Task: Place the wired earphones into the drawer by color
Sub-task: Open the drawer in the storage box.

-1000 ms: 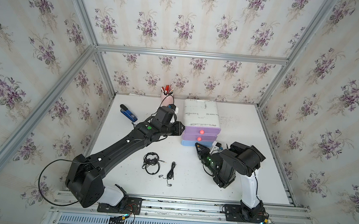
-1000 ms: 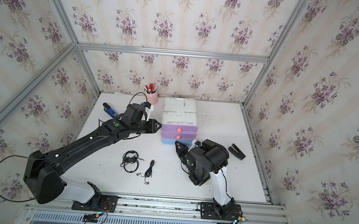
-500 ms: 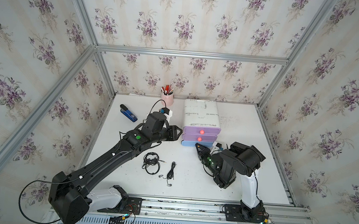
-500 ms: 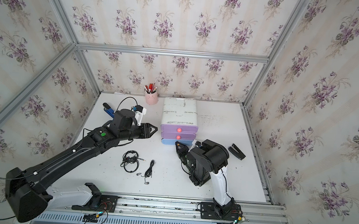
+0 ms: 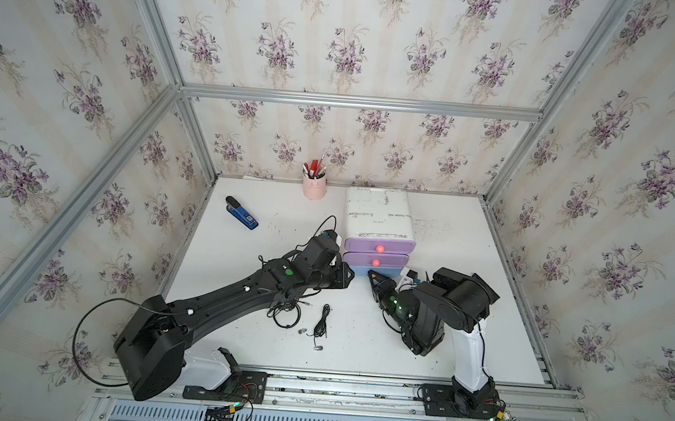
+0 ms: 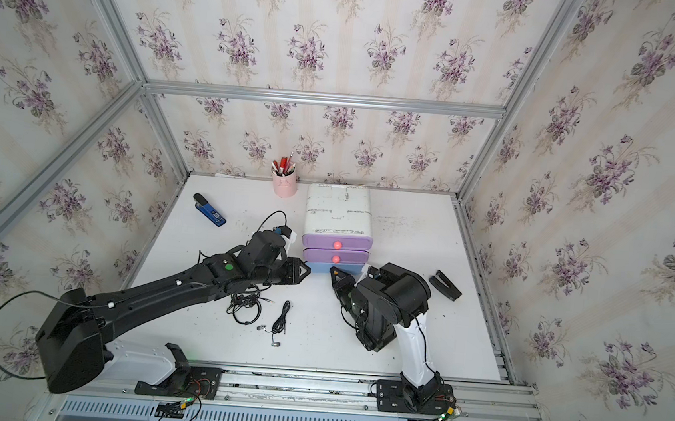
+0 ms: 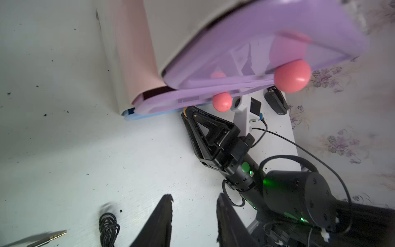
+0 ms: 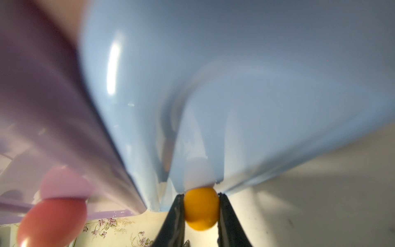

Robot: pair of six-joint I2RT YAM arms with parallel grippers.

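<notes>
Gripping orange knob (image 8: pixel 201 211), right pincer (image 8: pixel 200 195), clearest in right wrist view; left pincer (image 7: pixel 194 195) parted, empty.

A robot-lab test cell dressed as a home desk: floral wallpaper panels (image 5: pixel 343 33) in an aluminium frame (image 5: pixel 358 101) enclose a white counter (image 5: pixel 470 248) holding a pen cup (image 5: pixel 314 186), stapler (image 5: pixel 241 212) and drawer (image 5: pixel 376 219), with robot arms (image 5: pixel 227 302) bolted to a front rail (image 5: pixel 353 392).

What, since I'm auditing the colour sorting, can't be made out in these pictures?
- Drawer contents: every view, hidden by fronts and white casing.
- Black earphones: both top views, coil partly under the left arm; earbuds too small.
- Orange knob: top views, nearly covered by the right tool.
- Purple drawer front: right wrist view, blurred.
</notes>
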